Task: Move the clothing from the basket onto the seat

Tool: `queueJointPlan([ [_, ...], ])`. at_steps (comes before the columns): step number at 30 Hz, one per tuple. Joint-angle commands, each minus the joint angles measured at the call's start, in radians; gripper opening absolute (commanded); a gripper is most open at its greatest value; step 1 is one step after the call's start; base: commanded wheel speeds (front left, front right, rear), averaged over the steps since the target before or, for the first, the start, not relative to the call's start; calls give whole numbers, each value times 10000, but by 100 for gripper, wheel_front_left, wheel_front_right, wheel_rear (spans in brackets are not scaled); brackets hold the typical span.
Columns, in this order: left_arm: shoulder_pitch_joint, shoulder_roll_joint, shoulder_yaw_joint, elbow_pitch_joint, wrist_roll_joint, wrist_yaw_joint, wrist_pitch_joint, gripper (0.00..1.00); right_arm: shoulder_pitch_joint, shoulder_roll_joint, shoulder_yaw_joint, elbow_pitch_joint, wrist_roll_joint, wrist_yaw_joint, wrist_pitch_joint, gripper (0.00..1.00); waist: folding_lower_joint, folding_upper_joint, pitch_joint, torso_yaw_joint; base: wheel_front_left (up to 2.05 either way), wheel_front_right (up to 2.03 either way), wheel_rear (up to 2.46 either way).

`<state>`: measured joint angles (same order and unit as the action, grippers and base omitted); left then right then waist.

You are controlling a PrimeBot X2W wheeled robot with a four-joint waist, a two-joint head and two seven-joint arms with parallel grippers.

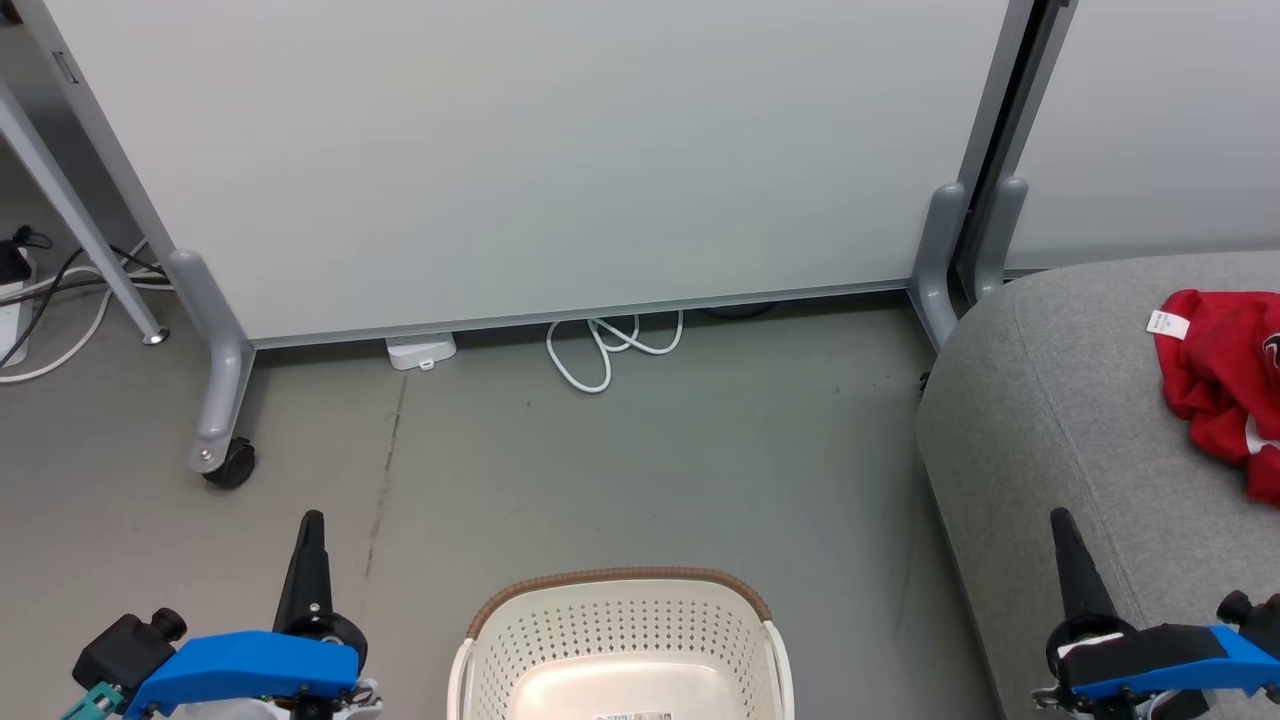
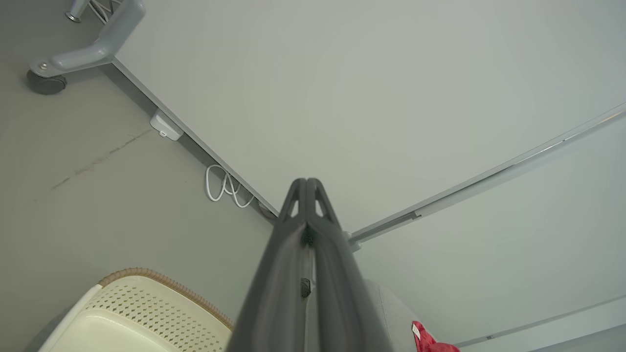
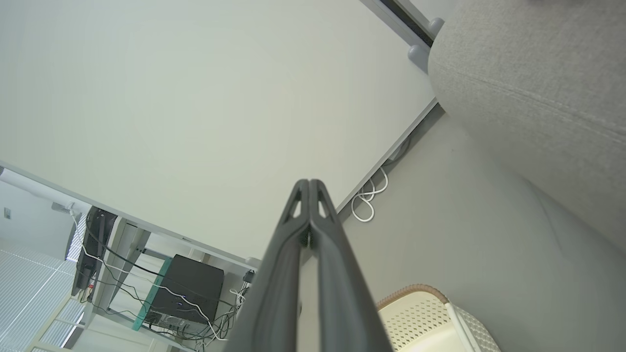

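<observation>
The cream perforated basket (image 1: 620,640) with its brown woven rim stands on the floor at the bottom centre; the part of its inside that shows holds no fabric. Red clothing (image 1: 1225,385) with a white tag lies crumpled on the grey seat (image 1: 1060,400) at the right. My left gripper (image 1: 311,522) is shut at the lower left, left of the basket, holding nothing. My right gripper (image 1: 1060,520) is shut at the lower right, over the seat's front edge. The left wrist view shows the shut fingers (image 2: 307,215), the basket (image 2: 142,313) and a bit of red clothing (image 2: 430,342).
A pale grey partition panel (image 1: 540,150) on castor feet (image 1: 228,462) closes off the back. A white cable (image 1: 610,345) and a small white box (image 1: 421,350) lie at its base. More cables and a table leg (image 1: 75,220) are at the far left.
</observation>
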<state>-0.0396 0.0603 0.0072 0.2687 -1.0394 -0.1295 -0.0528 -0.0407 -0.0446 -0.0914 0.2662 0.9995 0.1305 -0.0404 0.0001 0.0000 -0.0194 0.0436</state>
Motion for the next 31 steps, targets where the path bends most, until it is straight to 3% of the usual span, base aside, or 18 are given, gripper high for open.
queueJointPlan([
  [1, -261, 54, 74, -123, -228, -9, 68, 0, -274, -59, -31, -139, 267, 3, 60, 0, -1, 0, 3, -5, 0, 0, 0],
  [31, -521, 25, 541, -197, -3080, -14, 850, 0, -502, -73, -135, -190, 3266, 3, 839, 0, -1, 0, 100, -193, 0, 0, 0],
])
